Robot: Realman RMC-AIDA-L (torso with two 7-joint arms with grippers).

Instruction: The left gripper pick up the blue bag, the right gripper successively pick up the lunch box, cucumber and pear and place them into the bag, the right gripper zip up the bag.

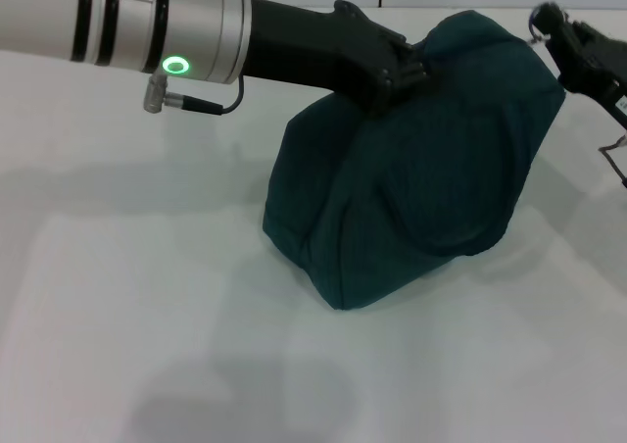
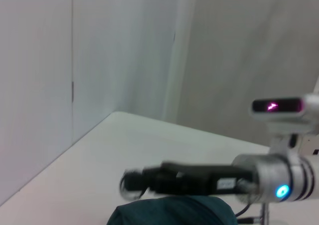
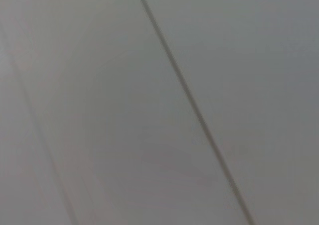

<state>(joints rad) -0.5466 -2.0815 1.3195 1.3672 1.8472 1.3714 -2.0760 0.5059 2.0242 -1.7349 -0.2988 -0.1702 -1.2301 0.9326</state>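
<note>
The blue bag (image 1: 421, 169) stands tilted on the white table, its top closed and lifted toward the back. My left gripper (image 1: 409, 71) reaches in from the left and is shut on the fabric at the bag's top. My right gripper (image 1: 551, 20) hovers at the bag's top right corner, with a small metal ring (image 1: 533, 39) hanging just beside its tip. In the left wrist view the right gripper (image 2: 130, 182) sits just over the bag (image 2: 169, 212). The lunch box, cucumber and pear are out of view. The right wrist view holds only a plain wall.
The white table (image 1: 147, 316) spreads to the left of the bag and in front of it. A pale wall (image 2: 124, 46) rises behind the table's far edge. A thin cable (image 1: 612, 154) hangs off the right arm beside the bag.
</note>
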